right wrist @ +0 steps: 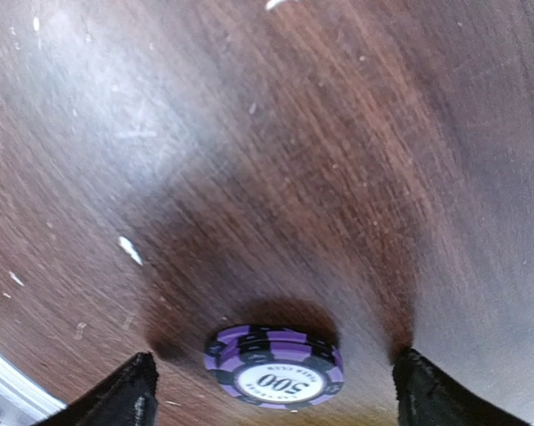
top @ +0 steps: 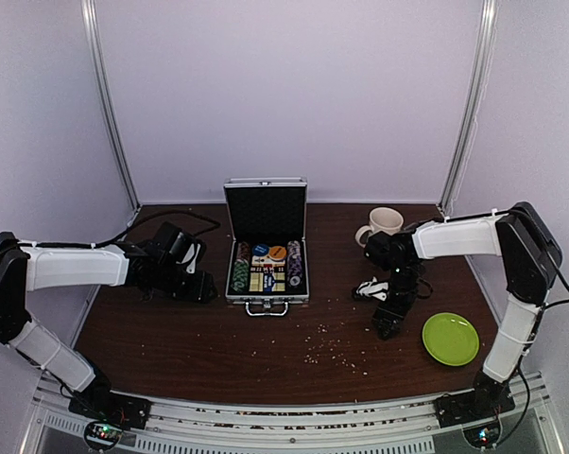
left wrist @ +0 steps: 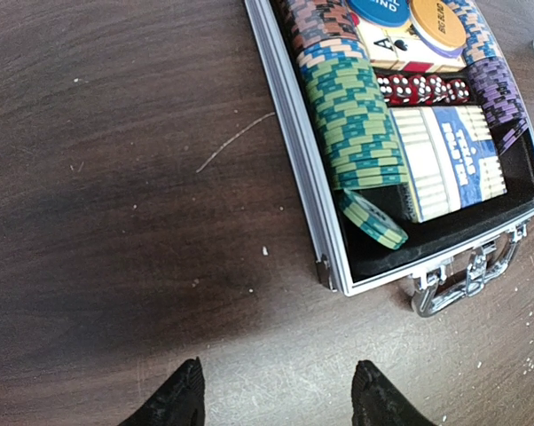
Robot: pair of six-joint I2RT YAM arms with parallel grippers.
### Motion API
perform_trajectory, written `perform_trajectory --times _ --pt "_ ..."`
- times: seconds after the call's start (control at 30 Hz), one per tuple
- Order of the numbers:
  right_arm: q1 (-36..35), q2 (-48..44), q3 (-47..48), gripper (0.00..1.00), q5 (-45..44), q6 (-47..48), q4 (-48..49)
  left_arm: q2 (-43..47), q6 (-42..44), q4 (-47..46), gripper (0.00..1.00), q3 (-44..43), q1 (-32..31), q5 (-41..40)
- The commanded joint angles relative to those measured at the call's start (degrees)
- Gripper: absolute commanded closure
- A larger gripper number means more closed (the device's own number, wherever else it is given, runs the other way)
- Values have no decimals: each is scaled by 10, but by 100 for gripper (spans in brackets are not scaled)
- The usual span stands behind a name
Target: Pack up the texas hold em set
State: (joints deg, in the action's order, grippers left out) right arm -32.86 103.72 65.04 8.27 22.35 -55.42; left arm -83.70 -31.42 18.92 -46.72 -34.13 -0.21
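Surface: a dark brown wood surface (top: 171,340) is lying under everything, with little pale crumbs (top: 327,352) sprinkled on it.
Room: plain pale walls (top: 294,85) are standing around it.
Left arm: it is reaching in low from the left. The left hand (left wrist: 276,404) is spread wide and holding nothing, just beside the case's left wall.
Right arm: it is bending down. The right hand (top: 388,324) is spread wide, and a purple chip (right wrist: 274,364) marked 500 is lying flat between its fingers (right wrist: 116,399), touching neither.
Case: the silver case (left wrist: 294,151) is sitting open in the middle, with its lid (top: 266,210) standing up and its handle (left wrist: 462,275) facing the arms.
Inside: green chips (left wrist: 356,124), purple chips (left wrist: 493,89), red dice (left wrist: 422,89), a blue and cream card deck (left wrist: 449,160), a blue disc (left wrist: 380,9) and an orange disc (left wrist: 437,25) are sitting in it.
Others: a cream mug (top: 384,223) is standing behind the right arm, and a lime green plate (top: 450,339) is lying near the right hand.
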Motion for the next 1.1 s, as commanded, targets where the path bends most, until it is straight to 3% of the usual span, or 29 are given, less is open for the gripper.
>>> perform_trajectory --times 0.0,0.4,0.73,1.07 --pt "-21 8 -3 14 -48 -12 -1 -5 2 -23 41 -3 -1 2" --pt "-44 23 12 50 -36 -11 -11 2 2 -19 42 -1 -1 -5" --pt "-58 49 24 66 11 -4 -19 9 2 -16 41 4 0 -7" --pt "-90 107 154 69 33 -11 -15 13 4 -6 41 2 0 -14"
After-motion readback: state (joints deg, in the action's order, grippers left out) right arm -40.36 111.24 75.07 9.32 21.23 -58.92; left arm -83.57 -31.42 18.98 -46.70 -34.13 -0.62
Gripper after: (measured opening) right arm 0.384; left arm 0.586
